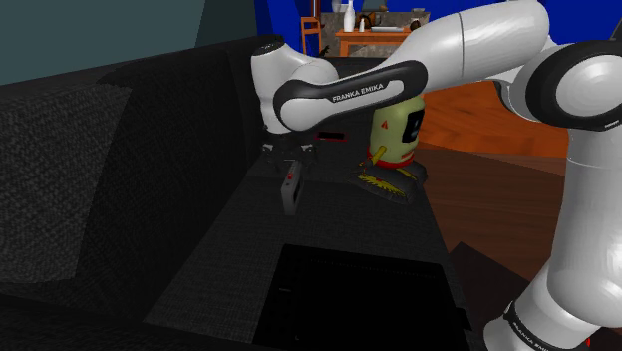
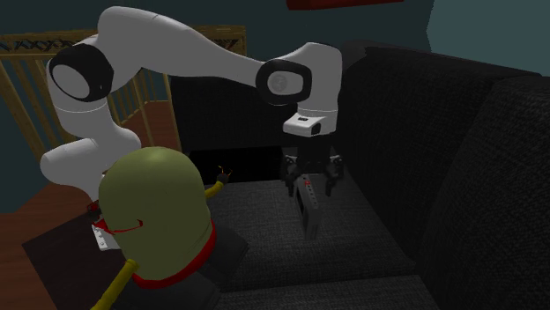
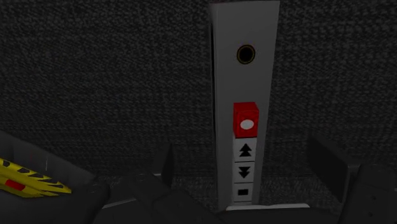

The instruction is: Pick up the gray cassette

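Gripper (image 1: 290, 165) released, fingers spread either side of the gray cassette (image 1: 291, 194), not touching it. Cassette stands on end at gripper's 6 o'clock over the black sofa seat (image 1: 229, 249). In the shoulder view, yellow-green toy (image 1: 397, 140) sits at gripper's 3 o'clock.

The white Franka arm (image 1: 468, 50) arched high off its base, elbow up, forearm reaching across to the shoulder view's left. Its wrist (image 2: 314, 97) hung vertical, and the black gripper (image 1: 290, 165) pointed straight down, low.
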You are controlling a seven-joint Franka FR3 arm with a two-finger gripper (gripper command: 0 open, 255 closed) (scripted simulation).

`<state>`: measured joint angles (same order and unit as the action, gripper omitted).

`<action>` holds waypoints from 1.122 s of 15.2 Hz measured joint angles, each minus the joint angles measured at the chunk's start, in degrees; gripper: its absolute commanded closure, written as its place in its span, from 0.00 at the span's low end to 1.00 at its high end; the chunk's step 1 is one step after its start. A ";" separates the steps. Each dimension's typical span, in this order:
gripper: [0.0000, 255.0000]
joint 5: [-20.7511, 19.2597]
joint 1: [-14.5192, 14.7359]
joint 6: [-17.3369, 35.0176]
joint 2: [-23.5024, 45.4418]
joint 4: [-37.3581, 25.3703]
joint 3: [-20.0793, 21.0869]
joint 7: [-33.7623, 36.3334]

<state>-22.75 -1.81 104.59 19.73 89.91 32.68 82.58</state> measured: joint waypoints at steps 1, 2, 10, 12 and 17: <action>0.00 -0.10 0.04 0.37 0.14 0.29 -0.02 0.19; 1.00 -0.19 0.07 0.53 0.29 0.32 -0.06 0.24; 1.00 -0.29 0.11 0.62 0.41 0.30 -0.08 0.31; 1.00 -0.25 0.07 0.70 0.33 0.41 -0.08 0.30; 1.00 0.30 0.16 -1.95 -0.26 -1.83 0.14 -0.52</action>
<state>-22.44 -1.65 102.65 19.47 88.08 32.82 82.06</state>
